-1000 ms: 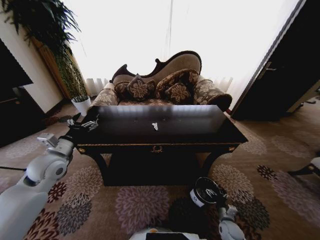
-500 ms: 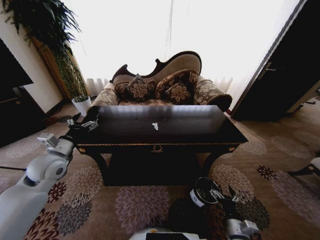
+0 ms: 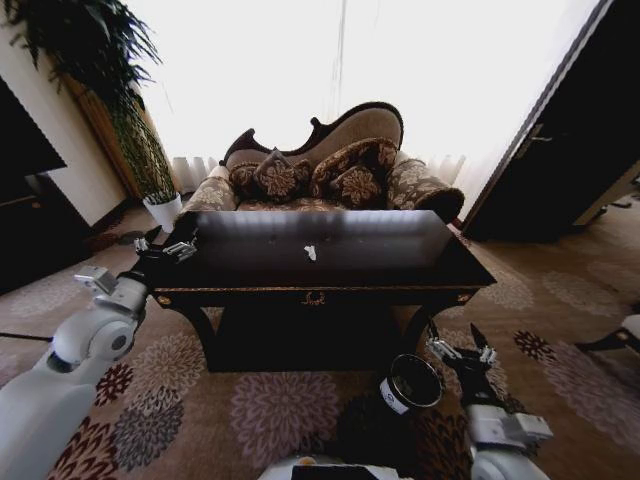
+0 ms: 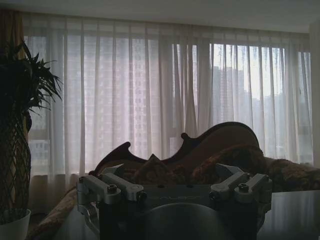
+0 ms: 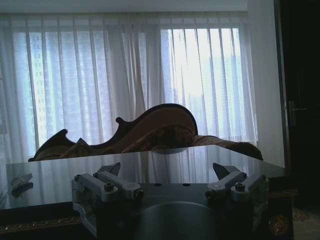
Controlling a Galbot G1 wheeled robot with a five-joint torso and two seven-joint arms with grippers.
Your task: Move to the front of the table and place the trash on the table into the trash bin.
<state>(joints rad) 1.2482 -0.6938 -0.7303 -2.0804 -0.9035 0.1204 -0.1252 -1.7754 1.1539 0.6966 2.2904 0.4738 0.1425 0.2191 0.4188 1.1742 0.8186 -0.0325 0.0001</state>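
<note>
The dark glossy table [image 3: 400, 268] stands in front of me in the head view. On its top near the middle lies one small white crumpled piece of trash [image 3: 310, 252]; in the right wrist view the same trash [image 5: 20, 181] shows far off on the table top [image 5: 150, 165]. The black trash bin [image 3: 411, 383] sits on the carpet before the table's right front leg. My right gripper [image 3: 462, 351] is open and empty, just right of the bin and near table height. My left gripper [image 3: 166, 245] hangs open and empty at the table's left front corner.
An ornate sofa [image 3: 330, 165] with cushions stands close behind the table. A white plant pot [image 3: 163, 208] with a tall plant is at the back left. Dark furniture [image 3: 25, 200] is on the left, a dark door [image 3: 560, 150] on the right. Patterned carpet lies around the table.
My right gripper has risen from above the bin and shifted right, now beside the table's right front leg. The left arm and the trash have not moved.
</note>
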